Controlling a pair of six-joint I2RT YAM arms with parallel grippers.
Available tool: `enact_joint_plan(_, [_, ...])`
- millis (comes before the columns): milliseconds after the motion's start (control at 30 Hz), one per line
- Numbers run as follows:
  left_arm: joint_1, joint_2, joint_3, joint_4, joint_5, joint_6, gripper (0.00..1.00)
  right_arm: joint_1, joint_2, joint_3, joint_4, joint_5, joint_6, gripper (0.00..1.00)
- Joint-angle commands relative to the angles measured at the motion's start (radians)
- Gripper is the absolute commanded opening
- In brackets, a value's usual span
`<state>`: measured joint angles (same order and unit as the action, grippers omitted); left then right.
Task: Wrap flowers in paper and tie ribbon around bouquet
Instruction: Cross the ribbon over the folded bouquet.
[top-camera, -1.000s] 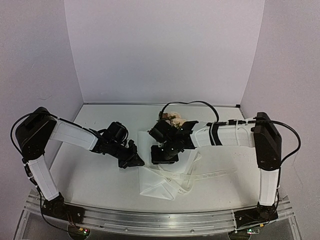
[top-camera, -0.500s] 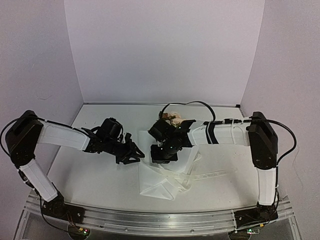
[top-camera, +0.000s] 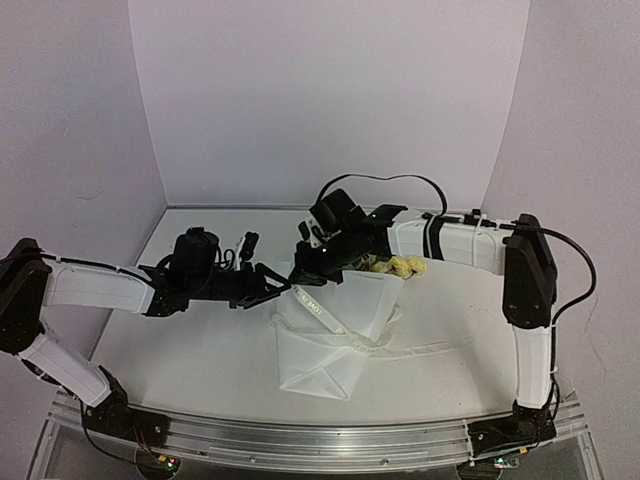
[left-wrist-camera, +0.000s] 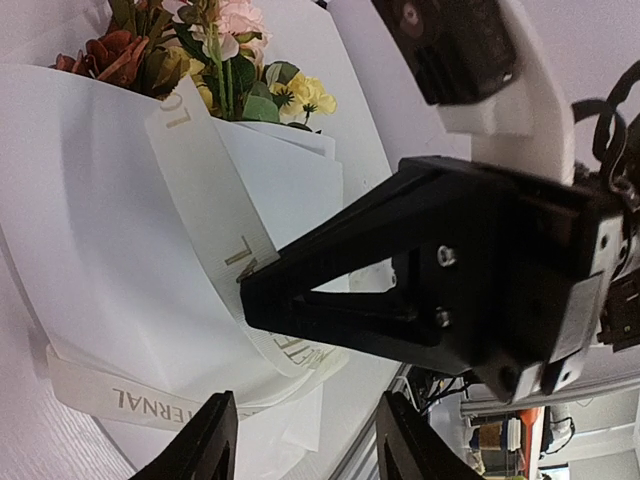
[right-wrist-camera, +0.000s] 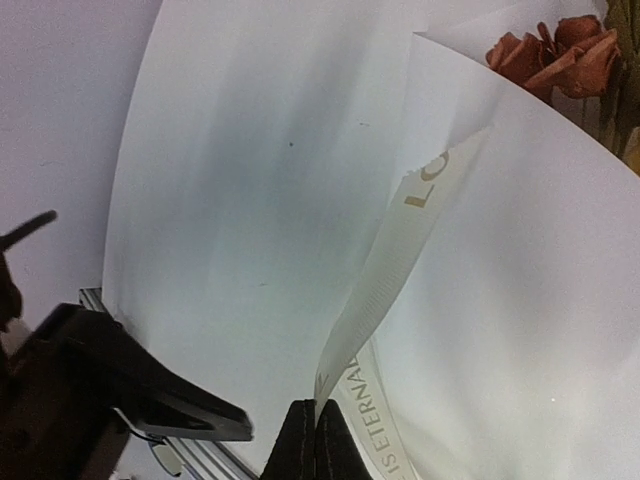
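Pale lilac walls close in the white desk (top-camera: 190, 350) on three sides, and I have both arms reaching in toward its middle. The bouquet (top-camera: 355, 295) lies there on its side: the paper (top-camera: 325, 365) is folded into a loose white cone with its narrow end toward the near edge, and the flowers (left-wrist-camera: 200, 60) poke out of the wide end toward the far edge, yellow, pink and rust-orange blooms among green leaves. My right gripper (right-wrist-camera: 316, 425) is clamped tight on the ribbon (right-wrist-camera: 385, 270), pinching the cream strip just short of its cut end, so that a short lettered length stands free above the paper. From that pinch the ribbon drops onto the cone, crosses it, and its long tail trails flat over the desk toward the right edge. My left gripper (left-wrist-camera: 305, 425) hangs just beside the right one, on the side of the left edge, its jaws parted and nothing between them. From its wrist camera I see the right fingers (left-wrist-camera: 330, 300) pressed together on the ribbon, right over the paper.
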<state>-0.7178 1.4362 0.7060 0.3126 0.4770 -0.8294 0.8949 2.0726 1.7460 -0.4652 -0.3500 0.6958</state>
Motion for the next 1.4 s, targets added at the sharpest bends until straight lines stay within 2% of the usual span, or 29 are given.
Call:
enact_joint_plan(0, [0.006,0.060,-0.029,0.214,0.043,0.046,0.52,-0.016,0.056,0.072,0.079,-0.155,0.062,0.00])
enact_joint_plan(100, [0.005,0.105,-0.031,0.316,0.069,0.024,0.55,-0.016,0.076,0.085,0.105,-0.197,0.099,0.00])
enact_joint_plan(400, [0.005,0.177,-0.025,0.395,0.042,0.000,0.56,-0.023,0.059,0.051,0.152,-0.239,0.146,0.00])
enact_joint_plan(467, [0.006,0.185,-0.036,0.441,0.037,-0.008,0.54,-0.027,0.052,0.038,0.154,-0.248,0.153,0.02])
enact_joint_plan(600, [0.004,0.215,-0.053,0.531,0.028,-0.049,0.39,-0.037,0.030,0.011,0.154,-0.258,0.154,0.06])
enact_joint_plan(667, [0.004,0.233,-0.058,0.566,0.022,-0.073,0.25,-0.042,0.007,-0.016,0.154,-0.242,0.149,0.15])
enact_joint_plan(700, [0.004,0.237,-0.061,0.578,0.014,-0.083,0.17,-0.043,-0.006,-0.037,0.154,-0.224,0.150,0.22])
enact_joint_plan(833, [0.004,0.215,-0.078,0.556,-0.049,-0.085,0.02,-0.043,-0.110,-0.145,0.140,-0.102,0.149,0.50])
enact_joint_plan(933, [0.004,0.179,-0.078,0.477,-0.118,-0.072,0.00,-0.043,-0.228,-0.263,0.113,0.026,0.152,0.68])
enact_joint_plan(1000, [0.004,0.155,-0.077,0.435,-0.159,-0.074,0.00,-0.043,-0.337,-0.367,0.085,0.152,0.182,0.75])
enact_joint_plan(1200, [0.002,0.112,-0.080,0.351,-0.232,-0.117,0.00,-0.042,-0.585,-0.741,-0.005,0.428,0.360,0.75])
enact_joint_plan(1300, [-0.001,0.103,-0.069,0.322,-0.235,-0.118,0.00,-0.042,-0.652,-0.860,-0.068,0.530,0.441,0.67])
enact_joint_plan(1367, [-0.005,0.097,-0.058,0.299,-0.238,-0.114,0.00,-0.043,-0.672,-0.900,-0.116,0.581,0.471,0.67])
